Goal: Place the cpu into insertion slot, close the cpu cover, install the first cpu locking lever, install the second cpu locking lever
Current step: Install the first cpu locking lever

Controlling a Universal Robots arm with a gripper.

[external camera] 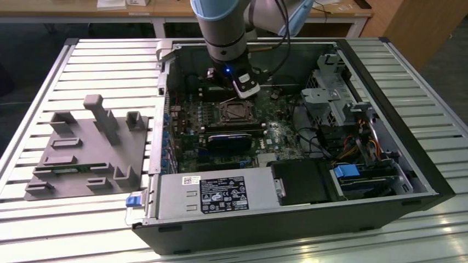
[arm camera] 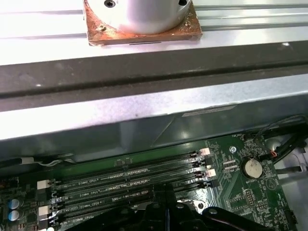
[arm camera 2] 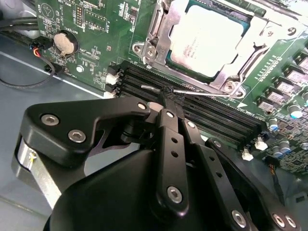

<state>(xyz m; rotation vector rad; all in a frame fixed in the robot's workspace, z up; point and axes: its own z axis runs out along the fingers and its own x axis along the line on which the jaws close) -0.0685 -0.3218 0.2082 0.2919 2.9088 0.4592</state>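
Second wrist view, tool (arm camera 2: 168, 98) clenched on thin silver locking lever (arm camera 2: 207, 92), grip point hidden, matte cpu (arm camera 2: 207, 36) framed by cpu cover (arm camera 2: 161, 41)

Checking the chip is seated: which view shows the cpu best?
The second wrist view: the cpu sits close, silver top clear inside the cpu cover. The exterior view shows it small and dark below the arm; the first wrist view faces memory slots.

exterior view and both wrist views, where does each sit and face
Exterior view: off the arm, high, looking down into the open case; arm and tool show.
Second wrist view: behind the tool, facing the cpu; tool shut on the locking lever.
First wrist view: also behind the tool, facing the case wall.
Both wrist views share the memory slots.
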